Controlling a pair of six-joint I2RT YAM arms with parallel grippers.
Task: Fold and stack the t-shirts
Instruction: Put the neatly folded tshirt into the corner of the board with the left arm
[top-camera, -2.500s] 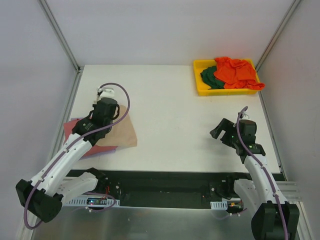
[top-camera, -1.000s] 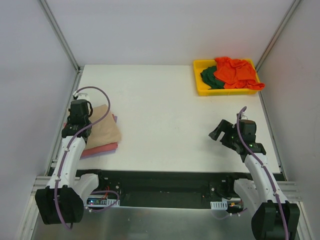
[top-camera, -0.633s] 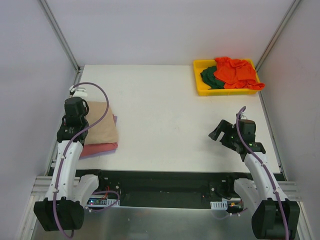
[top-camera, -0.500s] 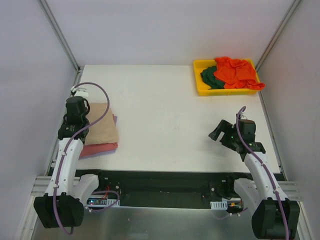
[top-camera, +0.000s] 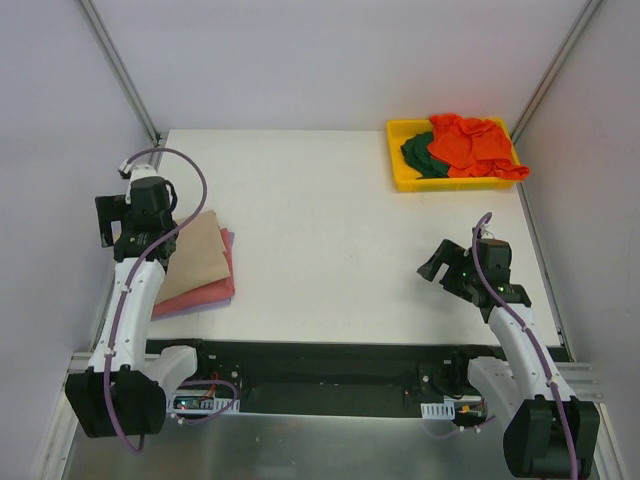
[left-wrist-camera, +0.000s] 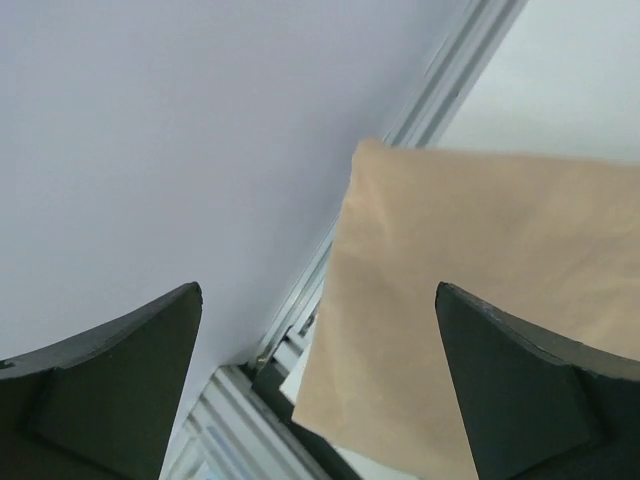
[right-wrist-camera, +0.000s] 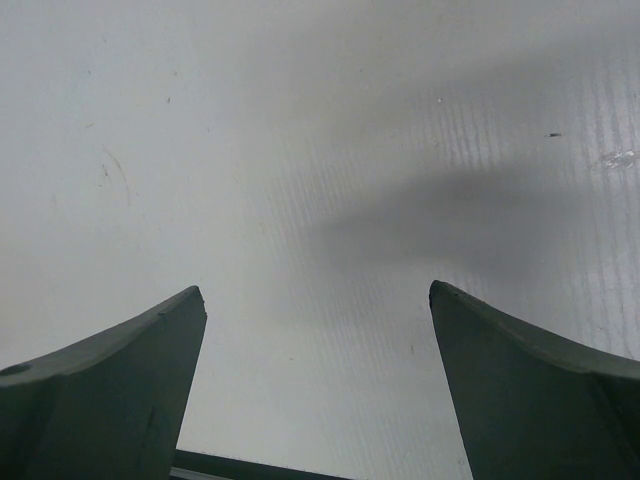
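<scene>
Spanning the frame, the white desk (top-camera: 330, 220) holds our folded stack at its near left: the tan t-shirt (top-camera: 195, 258) lies over the dusty-red t-shirt (top-camera: 205, 296), with the lavender t-shirt (top-camera: 231, 240) peeking out beneath. Far right, the yellow bin (top-camera: 400, 182) cradles the orange-red t-shirt (top-camera: 470, 142) and dark green t-shirt (top-camera: 418, 152), both crumpled. We judge them light, limp and quick to bunch, best pinched at a hem or shoulder. The left gripper (left-wrist-camera: 318, 300) and right gripper (right-wrist-camera: 315, 300) hang spread wide, empty.
</scene>
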